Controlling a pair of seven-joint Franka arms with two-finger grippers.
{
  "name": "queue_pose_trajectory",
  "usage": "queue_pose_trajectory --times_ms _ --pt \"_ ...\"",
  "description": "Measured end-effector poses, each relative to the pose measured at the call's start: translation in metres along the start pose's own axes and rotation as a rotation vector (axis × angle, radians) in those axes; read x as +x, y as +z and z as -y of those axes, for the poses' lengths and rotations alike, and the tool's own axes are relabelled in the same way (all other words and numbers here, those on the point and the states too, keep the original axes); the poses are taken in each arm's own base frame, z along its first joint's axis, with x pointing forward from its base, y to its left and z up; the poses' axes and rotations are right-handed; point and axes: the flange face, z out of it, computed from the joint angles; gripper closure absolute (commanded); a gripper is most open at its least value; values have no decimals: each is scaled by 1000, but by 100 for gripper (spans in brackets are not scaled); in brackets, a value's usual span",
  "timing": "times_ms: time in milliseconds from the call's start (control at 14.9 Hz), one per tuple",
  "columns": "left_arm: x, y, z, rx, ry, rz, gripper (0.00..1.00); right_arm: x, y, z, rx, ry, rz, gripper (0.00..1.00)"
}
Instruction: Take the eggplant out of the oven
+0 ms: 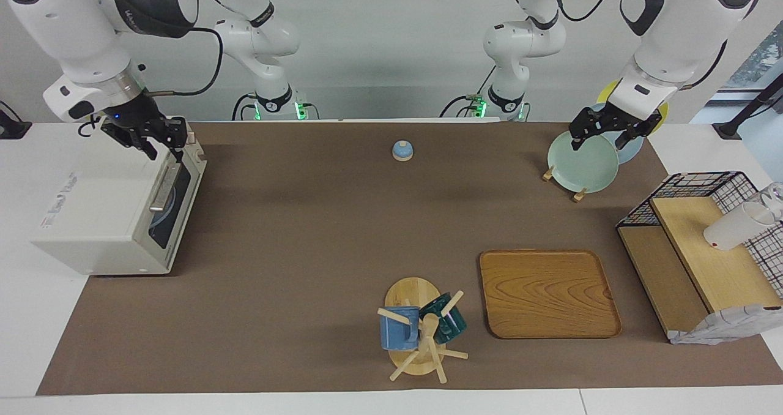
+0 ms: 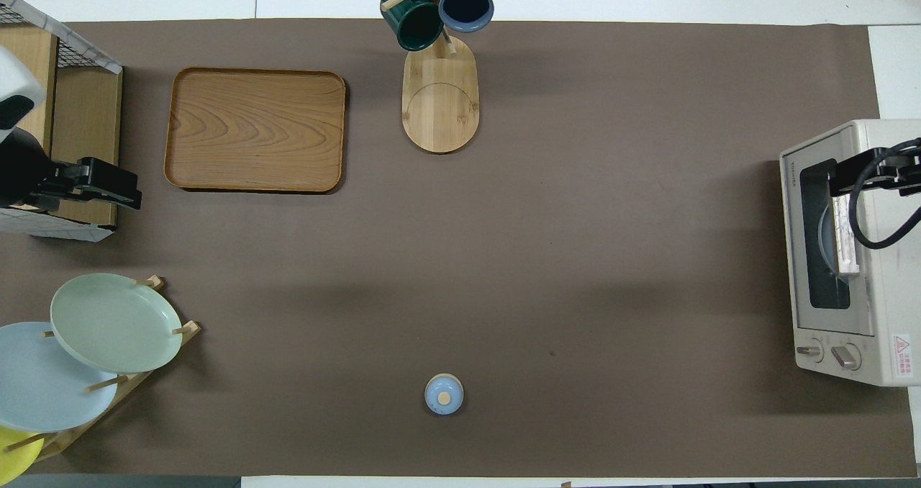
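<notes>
The off-white oven stands at the right arm's end of the table, its dark glass door shut and its silver handle facing the table's middle. It also shows in the overhead view. The eggplant is hidden; only a pale round shape shows through the glass. My right gripper is open and empty, up over the oven's top front edge above the handle; it shows in the overhead view too. My left gripper is open and empty, up near the wire basket at the left arm's end.
A green plate leans in a wooden rack. A black wire basket with wooden shelves stands at the left arm's end. A wooden tray and a mug tree lie farther out. A small blue knob sits near the robots.
</notes>
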Motion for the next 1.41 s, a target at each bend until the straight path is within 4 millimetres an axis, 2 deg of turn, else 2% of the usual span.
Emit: queue_pose_trajectory --times_ms 202,471,1008,1210,1412 --pt "0 0 0 0 0 0 0 0 41 -20 -31 68 13 100" --pt "0 0 0 0 0 0 0 -1 80 -30 -88 113 19 100" --pt "0 0 0 0 0 0 0 -5 105 -31 -100 109 35 100" --pt "0 0 0 0 0 0 0 -8 106 -31 -99 107 21 100" --pt "0 0 0 0 0 0 0 -8 109 -15 -98 79 16 100"
